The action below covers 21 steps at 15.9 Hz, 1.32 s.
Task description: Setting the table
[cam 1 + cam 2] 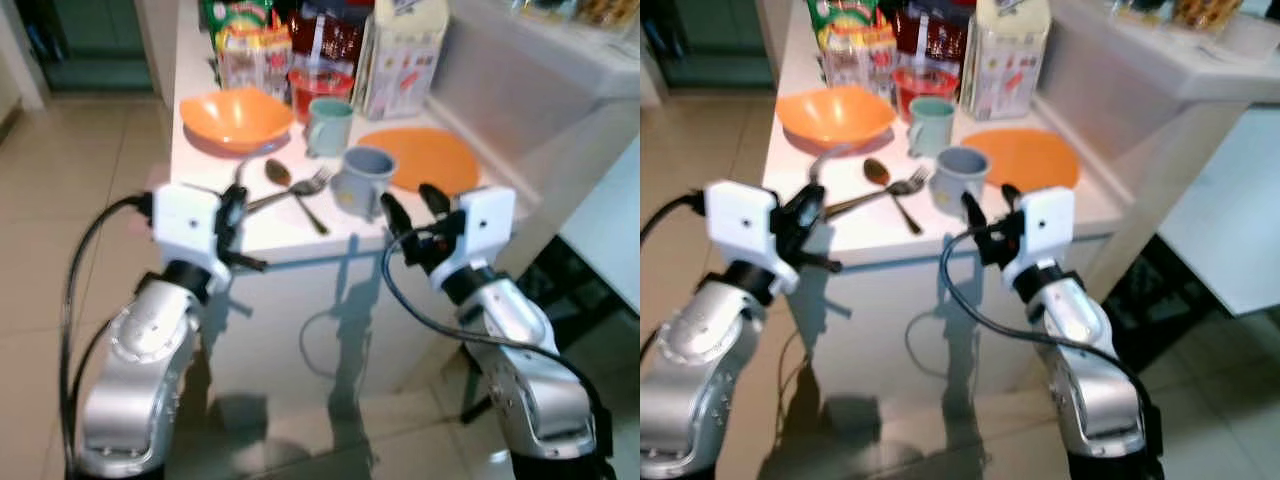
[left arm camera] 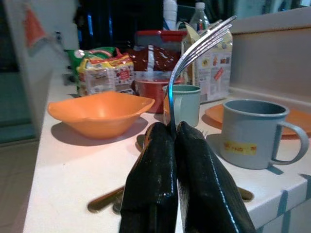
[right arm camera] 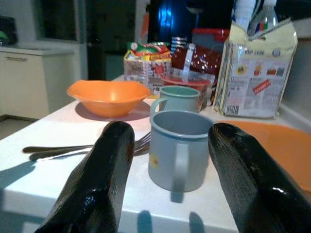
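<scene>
At the white counter's (image 1: 270, 235) near edge, the left gripper (image 2: 175, 141) pinches a shiny metal fork (image 2: 197, 46) between closed black fingers, tines up. Beside it, the right gripper (image 3: 172, 160) stands wide apart, holding nothing, facing a grey-blue mug (image 3: 179, 148). Behind lie a spoon (image 1: 277, 172), orange bowl (image 1: 236, 117), flat orange plate (image 1: 425, 157), green mug (image 1: 329, 125) and packaged groceries (image 1: 400, 55), above beige floor tiles (image 1: 60, 200).

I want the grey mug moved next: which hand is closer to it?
Right. The right hand is open at the table edge, just short of the grey mug and lined up with it. The left hand sits further off, shut on a fork.
</scene>
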Tool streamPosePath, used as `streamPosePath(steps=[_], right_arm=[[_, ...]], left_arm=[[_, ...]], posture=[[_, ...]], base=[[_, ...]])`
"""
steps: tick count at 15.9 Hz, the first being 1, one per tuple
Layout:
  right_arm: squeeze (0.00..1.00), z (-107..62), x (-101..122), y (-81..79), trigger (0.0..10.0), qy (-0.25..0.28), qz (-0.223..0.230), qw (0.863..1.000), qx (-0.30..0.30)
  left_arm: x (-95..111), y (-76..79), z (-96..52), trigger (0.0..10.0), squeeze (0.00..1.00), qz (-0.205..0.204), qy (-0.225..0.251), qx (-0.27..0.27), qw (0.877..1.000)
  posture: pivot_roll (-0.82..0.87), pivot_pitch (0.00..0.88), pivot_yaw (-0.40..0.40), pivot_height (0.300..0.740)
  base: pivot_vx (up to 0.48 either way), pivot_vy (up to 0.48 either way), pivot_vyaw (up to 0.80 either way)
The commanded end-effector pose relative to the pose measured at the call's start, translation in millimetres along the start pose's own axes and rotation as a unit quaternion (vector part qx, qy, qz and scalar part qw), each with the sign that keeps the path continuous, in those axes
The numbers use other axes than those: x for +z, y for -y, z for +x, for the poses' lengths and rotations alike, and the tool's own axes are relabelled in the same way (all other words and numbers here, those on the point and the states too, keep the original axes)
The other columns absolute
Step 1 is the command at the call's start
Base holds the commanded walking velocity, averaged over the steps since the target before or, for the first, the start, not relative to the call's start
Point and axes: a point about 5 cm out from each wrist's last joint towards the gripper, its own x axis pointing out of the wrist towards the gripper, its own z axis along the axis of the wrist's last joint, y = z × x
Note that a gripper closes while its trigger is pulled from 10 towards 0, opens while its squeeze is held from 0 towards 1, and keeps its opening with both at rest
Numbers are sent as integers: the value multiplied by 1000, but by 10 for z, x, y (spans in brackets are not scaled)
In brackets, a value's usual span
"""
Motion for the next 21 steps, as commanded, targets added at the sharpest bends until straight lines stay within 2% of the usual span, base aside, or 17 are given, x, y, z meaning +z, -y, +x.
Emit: streamPosePath(steps=[1, 17, 19, 21], right_arm=[[0, -20, 12, 66, 10000, 1, -12, 1000, -16], [0, -20, 12, 66, 10000, 1, -12, 1000, -16], [0, -49, -177, 313, 10000, -46, 3, 994, -97], [0, -56, -209, 327, 10000, -52, 8, 993, -110]], left_arm=[[-25, 41, 46, 10000, 0, -1, -3, -3, 1000], [-25, 41, 46, 10000, 0, -1, -3, -3, 1000], [-228, 7, 148, 10000, 0, 21, -39, 23, 999], [-244, -36, 167, 10000, 0, 14, -45, 34, 998]], posture=[[56, 0, -48, 740], [56, 0, -48, 740], [66, 0, -32, 740], [60, 0, -27, 740]], base=[[0, -480, 0], [0, -480, 0], [0, -480, 0], [0, 0, 0]])
